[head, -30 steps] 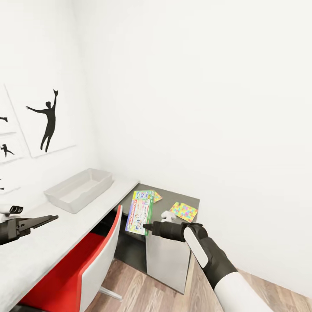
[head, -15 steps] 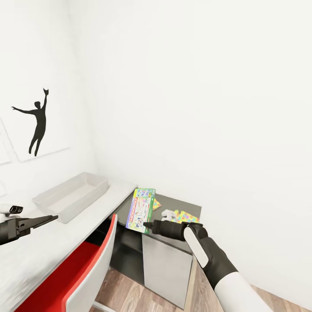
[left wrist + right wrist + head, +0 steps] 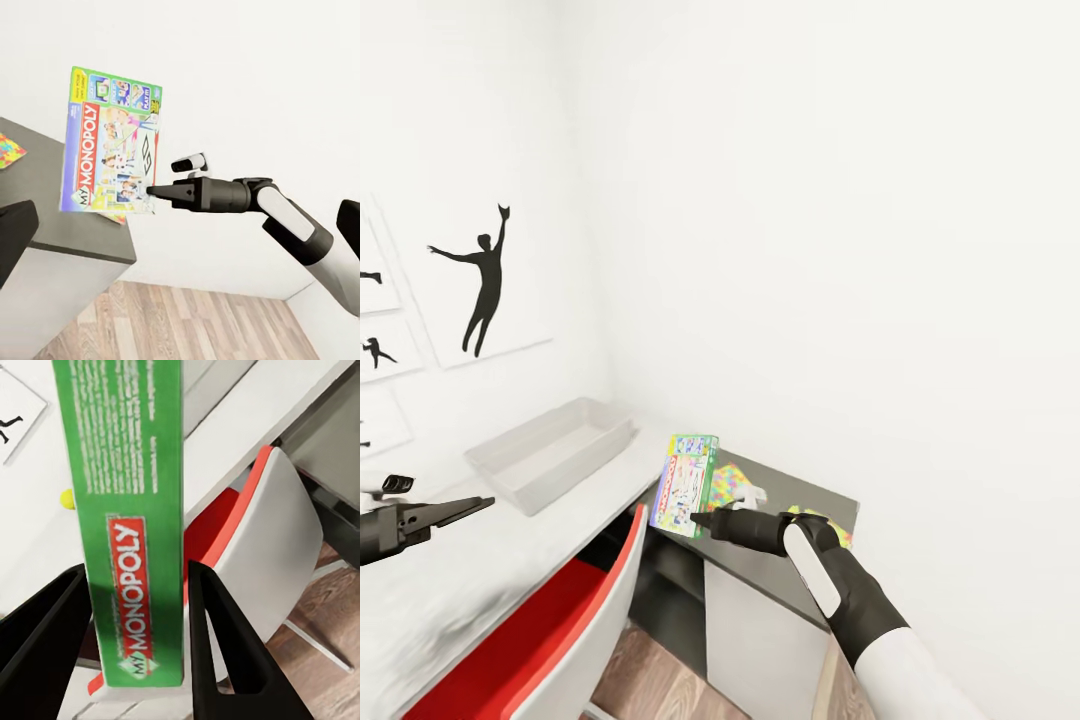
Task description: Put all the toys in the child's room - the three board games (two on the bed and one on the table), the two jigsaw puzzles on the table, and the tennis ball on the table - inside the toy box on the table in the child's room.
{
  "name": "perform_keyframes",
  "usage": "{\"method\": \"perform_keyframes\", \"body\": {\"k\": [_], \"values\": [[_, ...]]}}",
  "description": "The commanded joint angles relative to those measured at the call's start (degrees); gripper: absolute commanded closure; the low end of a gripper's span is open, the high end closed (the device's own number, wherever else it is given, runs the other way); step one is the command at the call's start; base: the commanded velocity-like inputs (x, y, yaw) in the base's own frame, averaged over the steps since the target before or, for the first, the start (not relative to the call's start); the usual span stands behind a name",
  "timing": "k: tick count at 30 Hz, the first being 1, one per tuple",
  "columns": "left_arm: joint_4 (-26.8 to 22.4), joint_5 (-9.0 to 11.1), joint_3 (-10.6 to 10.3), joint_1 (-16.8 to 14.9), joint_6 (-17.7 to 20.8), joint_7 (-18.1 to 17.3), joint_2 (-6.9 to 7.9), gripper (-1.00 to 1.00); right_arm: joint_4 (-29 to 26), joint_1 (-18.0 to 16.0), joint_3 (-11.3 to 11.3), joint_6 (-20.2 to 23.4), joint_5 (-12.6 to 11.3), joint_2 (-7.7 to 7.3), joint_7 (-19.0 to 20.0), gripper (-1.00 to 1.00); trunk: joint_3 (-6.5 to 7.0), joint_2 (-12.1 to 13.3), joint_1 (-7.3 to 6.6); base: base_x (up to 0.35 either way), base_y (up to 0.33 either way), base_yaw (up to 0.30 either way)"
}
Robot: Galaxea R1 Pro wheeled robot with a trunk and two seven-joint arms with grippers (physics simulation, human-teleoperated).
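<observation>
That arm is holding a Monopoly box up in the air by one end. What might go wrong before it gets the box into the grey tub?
1. The right gripper pinches the board game only at its lower edge, so the tall box might tilt or slip out.
2. The red chair sits between the arm and the toy box; the box or arm may bump its backrest.
3. The jigsaw puzzles lie just behind the held box, so a low swing might sweep them off the table.
</observation>
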Motion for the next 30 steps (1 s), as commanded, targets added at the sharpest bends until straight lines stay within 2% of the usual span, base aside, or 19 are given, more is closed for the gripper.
{"method": "perform_keyframes", "body": {"k": [1,9,17,23,28,30], "values": [[0.00,-0.09,-0.01,-0.03,0.61,-0.26,-0.01,-1.00,-0.04,-0.01,-0.05,0.28,-0.36,-0.02,0.16,1.00,-0.02,-0.05,0.04,0.166,-0.162,0.214],[0.00,-0.09,0.03,-0.03,0.61,-0.26,0.01,-1.00,-0.04,0.00,-0.06,0.28,-0.59,-0.09,0.39,1.00,-0.03,-0.05,0.04,0.130,-0.128,0.047],[0.06,-0.09,0.03,-0.03,0.61,-0.26,0.05,-1.00,-0.04,0.00,-0.06,0.32,-0.63,-0.07,0.30,1.00,-0.03,-0.05,0.04,0.049,-0.026,0.004],[0.08,-0.09,0.00,-0.03,0.61,-0.26,0.03,-1.00,-0.26,0.00,-0.09,0.42,-0.75,-0.04,0.23,1.00,-0.03,-0.05,0.04,0.046,-0.002,0.167],[0.16,-0.09,0.03,-0.03,0.61,-0.26,0.05,-1.00,-6.49,-0.07,-0.12,2.48,-1.05,-0.05,0.20,1.00,-0.03,-0.05,0.04,0.023,0.000,0.087],[0.17,-0.09,0.02,-0.03,0.61,-0.26,0.05,-1.00,-9.68,-0.08,-0.33,5.24,-1.10,0.14,0.09,1.00,-0.03,-0.05,0.04,0.006,0.000,0.024]]}}
